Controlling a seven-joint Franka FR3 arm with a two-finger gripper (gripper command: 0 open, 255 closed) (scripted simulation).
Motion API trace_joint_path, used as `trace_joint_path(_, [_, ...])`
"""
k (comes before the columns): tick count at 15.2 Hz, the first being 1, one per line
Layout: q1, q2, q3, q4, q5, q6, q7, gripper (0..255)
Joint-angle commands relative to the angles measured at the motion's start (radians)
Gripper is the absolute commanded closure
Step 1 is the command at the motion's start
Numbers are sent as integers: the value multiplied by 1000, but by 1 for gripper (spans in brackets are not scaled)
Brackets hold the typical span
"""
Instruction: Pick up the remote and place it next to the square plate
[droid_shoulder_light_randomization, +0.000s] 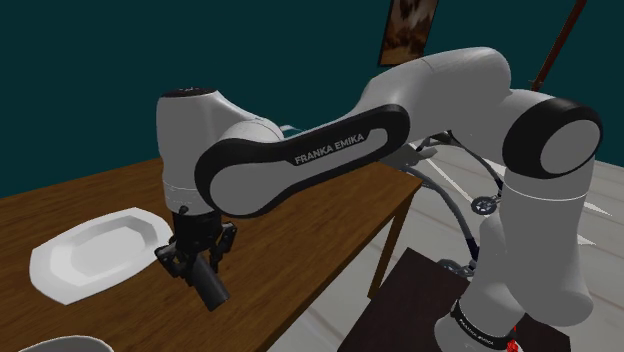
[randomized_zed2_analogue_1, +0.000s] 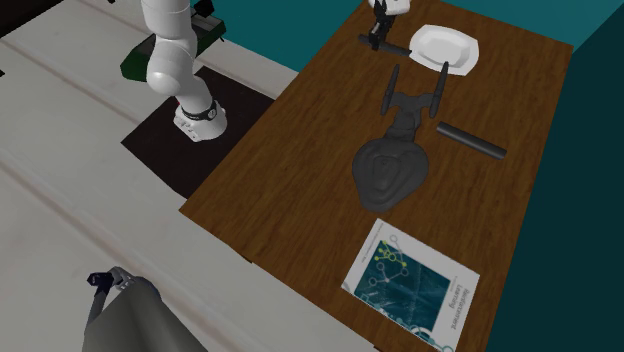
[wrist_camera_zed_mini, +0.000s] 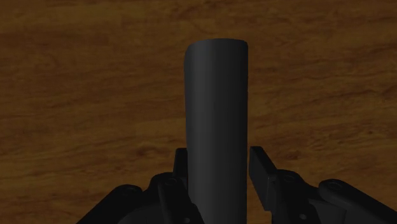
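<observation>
remote (droid_shoulder_light_randomization: 212, 290): plain dark grey bar with a rounded end; the thing to be moved.

shoulder view, pincer (droid_shoulder_light_randomization: 197, 265): all black, pointing down over the brown wooden tabletop (droid_shoulder_light_randomization: 320, 230), fingers open around the remote.
shoulder view, remote: lies flat on the tabletop beneath the fingers, one end toward the view's right.
shoulder view, plate: white square plate with clipped corners (droid_shoulder_light_randomization: 95, 250), bare, lying near the pincer on the view's left.

second exterior view, pincer (randomized_zed2_analogue_1: 380, 30): at the far end of the tabletop (randomized_zed2_analogue_1: 300, 170).
second exterior view, remote (randomized_zed2_analogue_1: 390, 44): a short dark bar under the pincer, just beside the white plate (randomized_zed2_analogue_1: 447, 45), on the view's left of it.
second exterior view, other things: a dark grey ship-shaped model (randomized_zed2_analogue_1: 395, 150) mid-table; a second dark bar (randomized_zed2_analogue_1: 470, 140) on the view's right of it, well apart from the pincer; a teal-and-white printed booklet (randomized_zed2_analogue_1: 410, 285) at the near end.

wrist view, remote (wrist_camera_zed_mini: 215, 114): runs straight out from between the fingers (wrist_camera_zed_mini: 259, 167), wood grain behind it.
wrist view, grip: one finger on each long side, not yet clamped, with a gap between the bar and the right finger.

step in hand: pick not done yet; judged to be the grasping stage, plate already close.
next move calls for: closing the fingers on the remote; then lifting it and carrying it to beside the plate.
</observation>
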Motion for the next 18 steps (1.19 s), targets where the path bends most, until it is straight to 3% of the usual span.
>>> trace_joint_path(1, [0,0,0,-7,0,8,0,255])
trace_joint_path(7, [0,0,0,-7,0,8,0,255])
trace_joint_path(8, [0,0,0,-7,0,8,0,0])
trace_joint_path(13, [0,0,0,-7,0,8,0,0])
trace_joint_path(18, [-5,-29,1,79,8,-107,-5,0])
